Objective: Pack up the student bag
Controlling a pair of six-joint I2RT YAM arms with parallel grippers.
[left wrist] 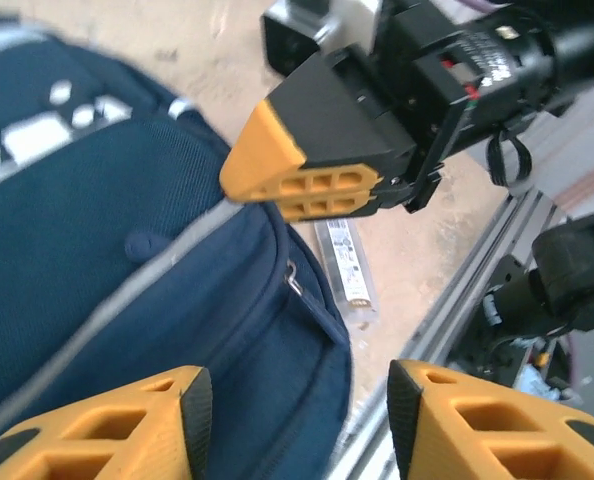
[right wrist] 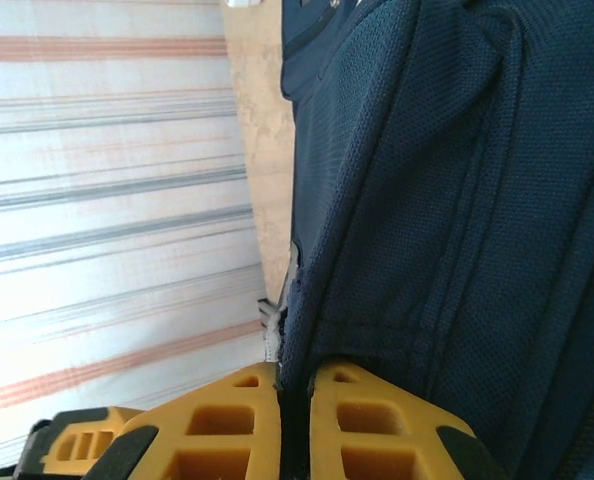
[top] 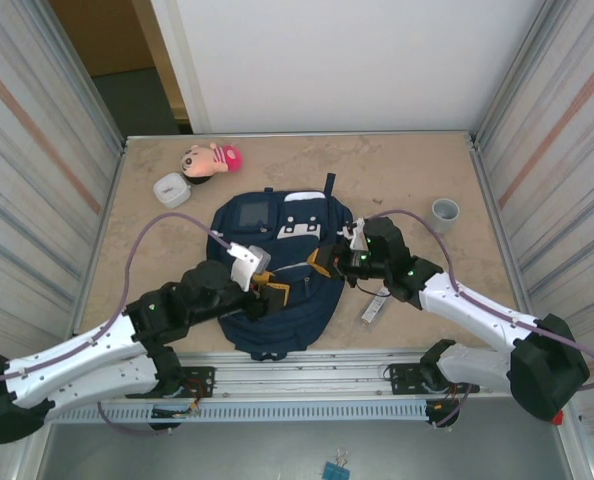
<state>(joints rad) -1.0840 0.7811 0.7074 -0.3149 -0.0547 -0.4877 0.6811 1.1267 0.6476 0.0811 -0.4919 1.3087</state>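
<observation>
You're pinching the backpack [top: 287,322], frame centre, in the closed right gripper [right wrist: 295,400], left gripper [left wrist: 295,415] hanging open; packing is barely starting, doll [top: 210,159], box [top: 171,189] and cup [top: 444,211] lying unpacked around it.

Top camera: fixed high behind the arm bases [top: 192,383], looking down on the whole table [top: 407,170]; bases at 6 o'clock. Left wrist camera: close over the backpack [left wrist: 97,260], facing the right gripper [left wrist: 267,192] at 12 o'clock. Right wrist camera: very close against backpack fabric. All views share the backpack.
</observation>
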